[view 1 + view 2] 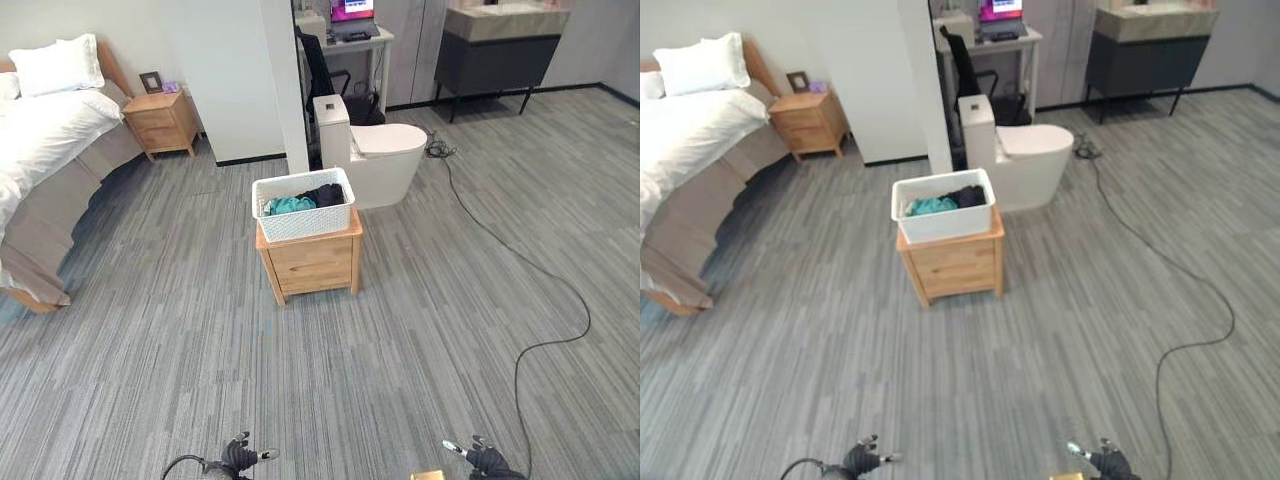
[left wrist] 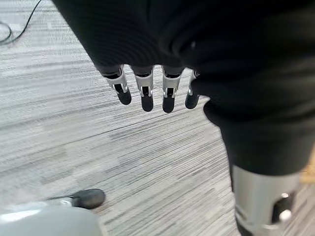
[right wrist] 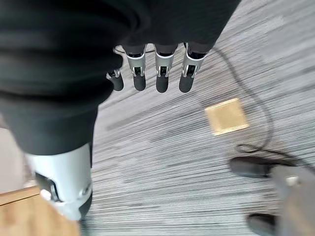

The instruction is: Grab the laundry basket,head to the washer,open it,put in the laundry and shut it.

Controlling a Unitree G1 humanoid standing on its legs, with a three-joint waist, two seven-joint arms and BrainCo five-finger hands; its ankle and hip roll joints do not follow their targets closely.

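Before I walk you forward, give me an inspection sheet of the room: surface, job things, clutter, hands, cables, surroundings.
Surface: grey striped floor, open between the robot and the basket.
Job things: white laundry basket sits on a small wooden cabinet, holding teal and dark laundry. Washer: nothing seen.
Clutter: small tan square flat on the floor near the right hand.
Hands: left hand and right hand hang low, fingers straight, holding nothing.
Cables: black cable runs across the floor on the right.
Surroundings: bed, nightstand, toilet, desk with laptop, dark vanity.
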